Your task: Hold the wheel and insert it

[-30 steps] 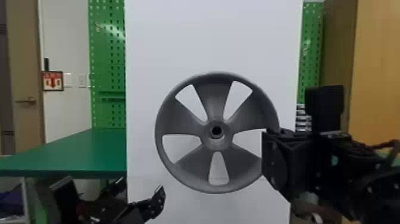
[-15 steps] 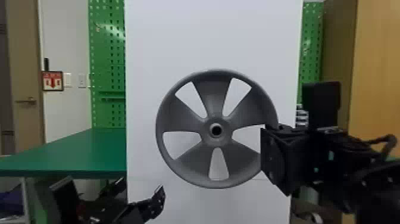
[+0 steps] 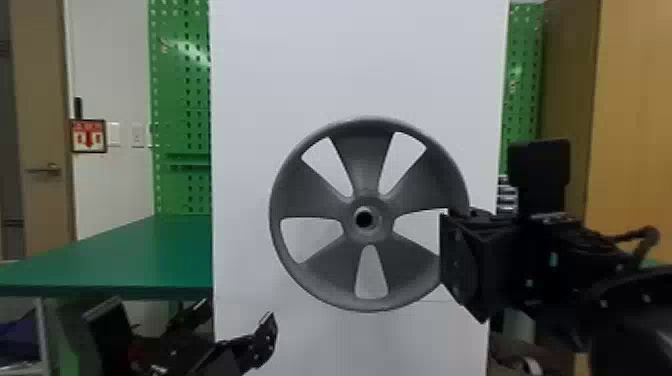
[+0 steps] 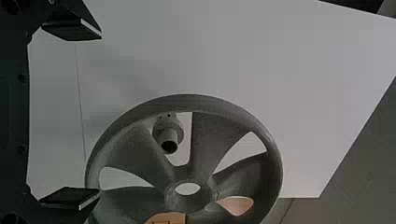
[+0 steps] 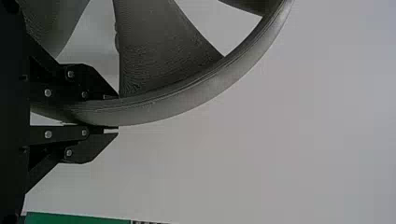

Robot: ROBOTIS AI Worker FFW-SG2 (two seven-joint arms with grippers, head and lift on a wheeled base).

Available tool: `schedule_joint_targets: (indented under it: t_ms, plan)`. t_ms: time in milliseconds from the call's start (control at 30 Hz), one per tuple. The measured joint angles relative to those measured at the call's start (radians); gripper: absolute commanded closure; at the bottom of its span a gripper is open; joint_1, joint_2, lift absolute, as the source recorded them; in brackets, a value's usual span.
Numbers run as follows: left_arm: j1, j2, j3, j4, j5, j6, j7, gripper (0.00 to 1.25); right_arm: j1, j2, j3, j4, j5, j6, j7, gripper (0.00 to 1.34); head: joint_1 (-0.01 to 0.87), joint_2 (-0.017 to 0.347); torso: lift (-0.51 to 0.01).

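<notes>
The wheel (image 3: 366,165) stands upright in front of the white panel (image 3: 300,60), held by its rim (image 5: 156,112) in the right gripper (image 5: 116,112), whose fingers close on it from either side. The left gripper (image 4: 99,113) is low on the robot's left, its fingers spread wide and nothing between them. The job looks to be at the lining-up step: the hold is made, the insertion is not. In the left wrist view the short round shaft (image 4: 168,133) appears through a gap in the wheel, apart from the hub (image 3: 385,227), so the wheel seems to sit short of it. From the head, a dark round opening shows near the middle of the hub, which suggests the two are roughly in line, though how closely I cannot tell. The next move calls for small corrections to centre the hub on the shaft, keeping the wheel square to the panel, then a straight, gentle push inward. Because the grip is at one side of the rim, the wheel could tilt and bind if the hub meets the shaft off centre.
</notes>
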Motion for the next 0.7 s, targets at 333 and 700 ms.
schedule_joint_targets:
  t_ms: [333,700]
  plan:
    - [0.000,0.000,0.000,0.000,0.000,0.000,0.000,0.10,-0.007,0.002,-0.006,0.039,0.000,-0.030,0.000,1.13,0.097,0.015,-0.442]
    - [0.000,0.000,-0.001,0.000,0.000,0.000,0.000,0.10,-0.015,0.005,-0.009,0.081,0.000,-0.068,0.000,1.13,0.097,0.015,-0.442]
